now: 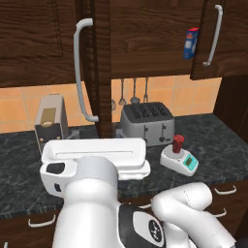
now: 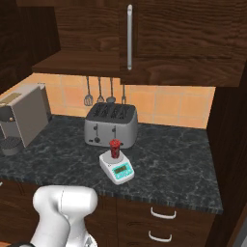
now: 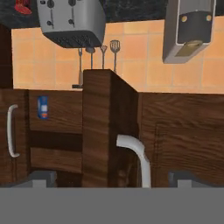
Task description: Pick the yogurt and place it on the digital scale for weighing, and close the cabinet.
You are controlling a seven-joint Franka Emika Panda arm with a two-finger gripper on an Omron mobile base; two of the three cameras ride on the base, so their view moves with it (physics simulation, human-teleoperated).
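Yogurt [image 1: 178,142] stands upright, long axis vertical, on the digital scale [image 1: 181,161], right of the silver toaster [image 1: 147,123] on the dark counter [image 1: 213,140] in the left base view. That view also shows the cabinet [image 1: 101,68] door swung open edge-on with its pale bar handle [image 1: 81,72], a blue box [image 1: 191,42] on the shelf inside, and a coffee machine [image 1: 50,120] at left.

From the right base view, the yogurt [image 2: 115,148] sits on the scale's [image 2: 117,167] platform, display edge toward the camera, just before the toaster [image 2: 111,125].

Seen upside down in the hand view, the hand [image 3: 112,179] has its fingers spread wide, empty, near the door's handle [image 3: 136,157]; the yogurt [image 3: 22,6] lies well apart at the top left corner.
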